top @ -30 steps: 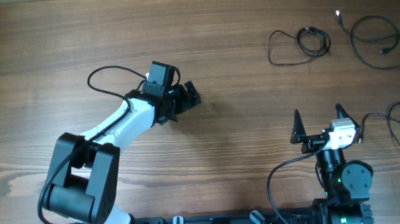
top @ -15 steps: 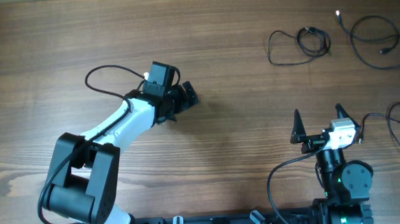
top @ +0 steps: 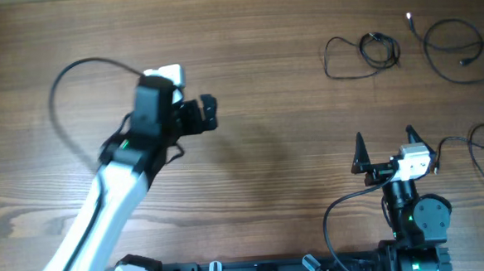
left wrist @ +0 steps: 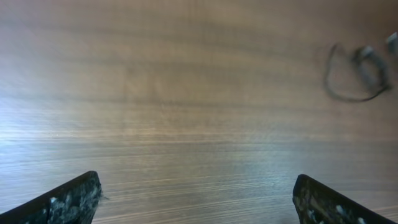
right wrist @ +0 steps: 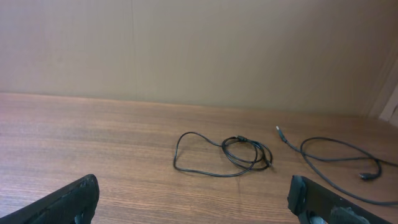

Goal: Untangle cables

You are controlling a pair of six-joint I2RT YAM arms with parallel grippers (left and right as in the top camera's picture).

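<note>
On the wooden table [top: 286, 33], the coiled cable [top: 362, 54] is a good mark for the rest of the scene. It is a thin dark wire that makes one wide loop and, at the right end of the loop, a small tight coil of several turns. It lies flat on the far part of the table and nothing touches it. Just beside it to the right there is a second cable [top: 453, 50], which has a bigger open loop and a small bright plug at its far end. The two wires lie apart and do not cross. A third thin cable [top: 478, 160] lies further right of the coiled cable and nearer to the arm bases, and the edge of the overhead picture cuts it. The right gripper [top: 384, 133] is on the near side of the coiled cable and well apart from it. Its two fingers are spread wide and there is nothing between them. In the right wrist view the coiled cable [right wrist: 229, 151] and the second cable [right wrist: 303, 149] lie ahead of these spread fingers. The left gripper [top: 210, 112] is far to the left of the coiled cable. It is spread wide too and it holds nothing. In the blurred left wrist view, the coiled cable [left wrist: 367, 59] shows only as a faint dark shape near the upper right corner.
</note>
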